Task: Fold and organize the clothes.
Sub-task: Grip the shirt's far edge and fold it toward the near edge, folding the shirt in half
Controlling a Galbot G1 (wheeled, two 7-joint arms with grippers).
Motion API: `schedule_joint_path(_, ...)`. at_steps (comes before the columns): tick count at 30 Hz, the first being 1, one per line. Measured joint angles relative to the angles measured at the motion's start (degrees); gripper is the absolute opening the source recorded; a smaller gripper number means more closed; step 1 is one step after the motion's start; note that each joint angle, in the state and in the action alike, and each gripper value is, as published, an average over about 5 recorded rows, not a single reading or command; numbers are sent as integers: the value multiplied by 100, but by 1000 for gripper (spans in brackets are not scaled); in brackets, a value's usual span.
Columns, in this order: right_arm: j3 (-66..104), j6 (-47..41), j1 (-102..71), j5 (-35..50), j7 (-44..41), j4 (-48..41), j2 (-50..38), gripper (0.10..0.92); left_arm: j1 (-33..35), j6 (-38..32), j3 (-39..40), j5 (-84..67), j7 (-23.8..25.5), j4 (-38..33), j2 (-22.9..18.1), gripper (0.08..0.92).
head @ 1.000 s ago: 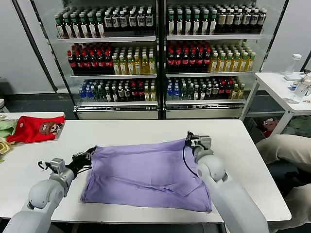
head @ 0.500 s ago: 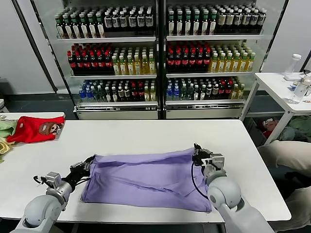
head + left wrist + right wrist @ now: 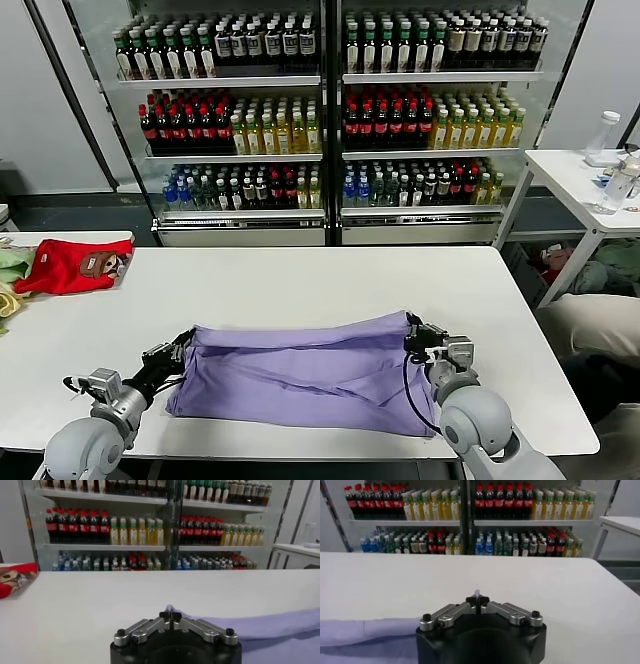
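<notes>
**Trainee:** Head view — where does the garment lie, and what has hold of it?

**Operator:** Lavender T-shirt [image 3: 305, 375], on the near half of the white table [image 3: 300, 275], partly folded, its far edge doubled toward me. I hold that edge at both ends. Left gripper [image 3: 183, 344], jaws pressed together on the far-left corner; right gripper [image 3: 412, 330], jaws pressed together on the far-right corner. In each wrist view only a small tip of cloth shows between the closed fingertips.

**Trainee:** How do you expect it to handle?

**Operator:** Light, soft, limp, I judge. It sags between my two pinches and creases readily, as the wrinkles across the middle suggest. Not fragile. The thin fold could slip out of a shallow pinch, so corners and the hem, where the cloth is doubled, look like the best places to take hold. I would keep the two ends level, or the fold will skew.

**Trainee:** Surroundings?

**Operator:** Red shirt [image 3: 72, 266] with a brown patch, well apart at the far left; pale green and yellow garments [image 3: 10, 268] just beside it. Behind the table, coolers of bottled drinks [image 3: 330, 110].
</notes>
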Motion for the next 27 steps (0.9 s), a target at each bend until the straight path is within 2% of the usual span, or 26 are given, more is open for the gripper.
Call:
schedule_joint_path(17,210,-34,-592,-6,-4,583,-44,116,509,2,-230,-20,-79,-444,-71,81)
schedule_joint_path(27,253,-10,-765,-66,-39,618,-12,116,675,275,-294,-10,-205,-682,-44,81)
